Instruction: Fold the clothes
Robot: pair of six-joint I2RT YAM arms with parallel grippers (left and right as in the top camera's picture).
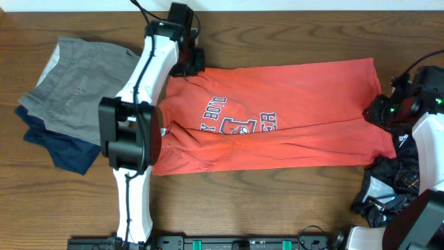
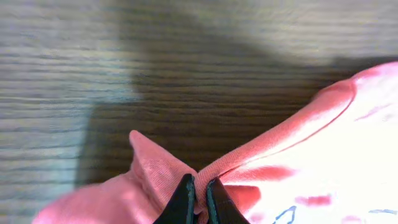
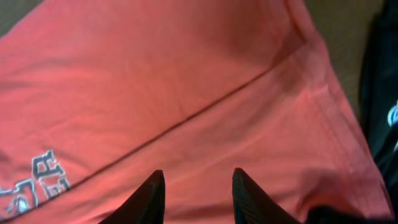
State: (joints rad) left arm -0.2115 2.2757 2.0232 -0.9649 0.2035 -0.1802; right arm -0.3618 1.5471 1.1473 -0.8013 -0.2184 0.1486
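We see a brown wooden bench (image 1: 277, 208). A coral-red T-shirt (image 1: 305, 104) lies across the middle of the frame, lettering up. At the left, a grey garment (image 1: 73, 87) rests partly over a navy garment (image 1: 62, 149). A black patterned garment (image 1: 385, 191) lies crumpled at lower right.

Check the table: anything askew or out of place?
The shirt lies uneven: its fold edge slants across the chest and cloth bunches at the collar end. A crumpled black garment sits beside its hem corner.
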